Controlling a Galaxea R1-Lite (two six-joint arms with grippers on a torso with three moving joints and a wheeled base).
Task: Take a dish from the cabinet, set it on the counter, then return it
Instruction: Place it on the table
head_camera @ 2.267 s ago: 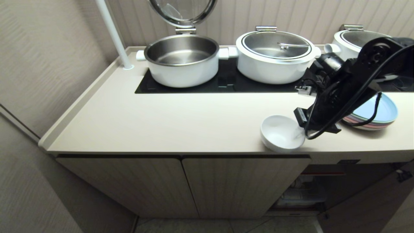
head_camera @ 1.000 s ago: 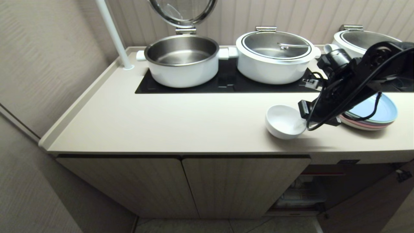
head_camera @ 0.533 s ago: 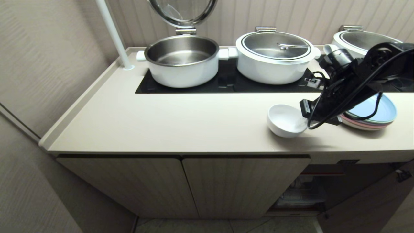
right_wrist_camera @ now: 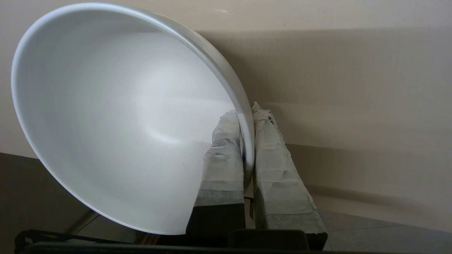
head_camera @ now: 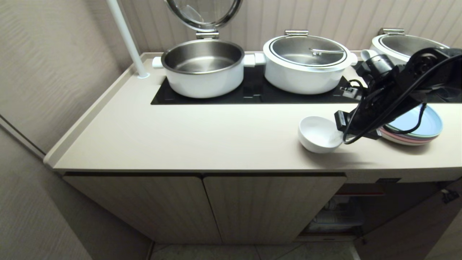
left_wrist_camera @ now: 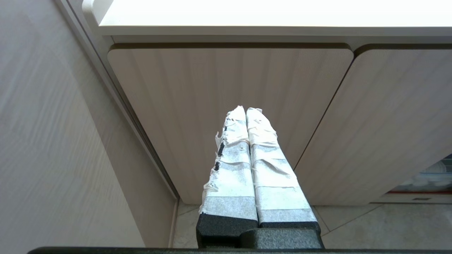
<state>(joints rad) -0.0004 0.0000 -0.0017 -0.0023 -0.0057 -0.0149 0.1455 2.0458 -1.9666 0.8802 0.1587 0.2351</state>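
A white bowl (head_camera: 317, 133), the dish, hangs tilted low over the cream counter (head_camera: 202, 133), near its front right part; whether its base touches the surface I cannot tell. My right gripper (head_camera: 338, 136) is shut on the bowl's rim, one taped finger inside and one outside, as the right wrist view shows: gripper (right_wrist_camera: 247, 113), bowl (right_wrist_camera: 116, 116). The cabinet (head_camera: 202, 206) stands below, with its right compartment (head_camera: 339, 213) open. My left gripper (left_wrist_camera: 246, 110) is shut and empty, parked low in front of a closed cabinet door (left_wrist_camera: 212, 88).
Behind the bowl, on the black cooktop (head_camera: 252, 95), stand an open white pot (head_camera: 202, 68) and a lidded one (head_camera: 306, 65). A stack of coloured plates (head_camera: 418, 130) lies right of my arm. A white pole (head_camera: 124, 36) rises at the back left. An open door (head_camera: 415, 227) is at the lower right.
My right gripper carried the bowl from the counter's front edge further back over the counter. In the last half second it has hardly moved.
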